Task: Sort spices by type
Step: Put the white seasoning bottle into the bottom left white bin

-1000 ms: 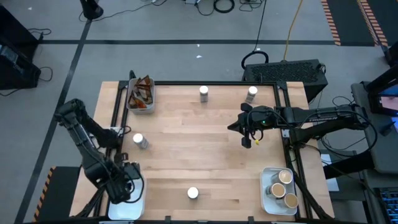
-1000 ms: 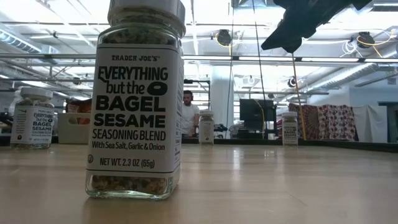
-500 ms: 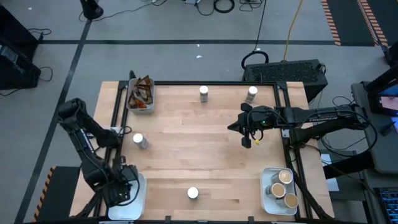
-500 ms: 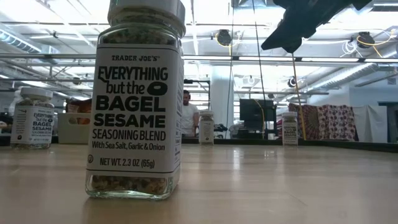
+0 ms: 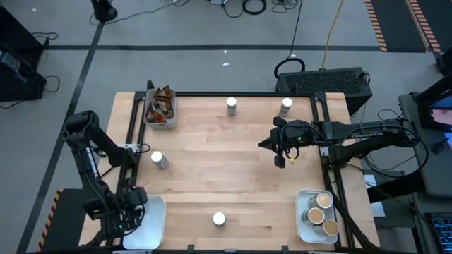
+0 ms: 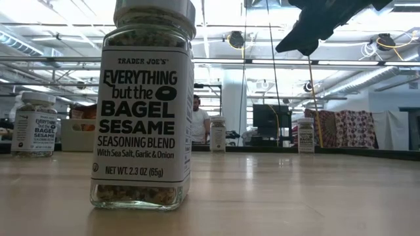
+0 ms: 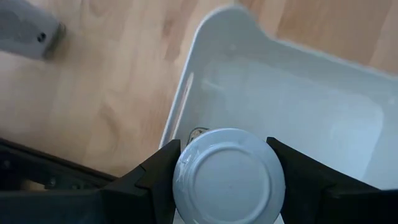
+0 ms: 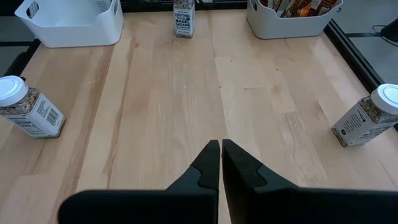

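White-lidded spice jar (image 7: 229,177) with round flat lid, clamped in left gripper (image 7: 227,186) over white tray (image 7: 292,93), right gripper (image 8: 221,163) closed, empty, above table (image 5: 233,169)

Five white-lidded jars (image 5: 219,219), three tan-lidded jars (image 5: 324,200), three trays (image 5: 304,196)
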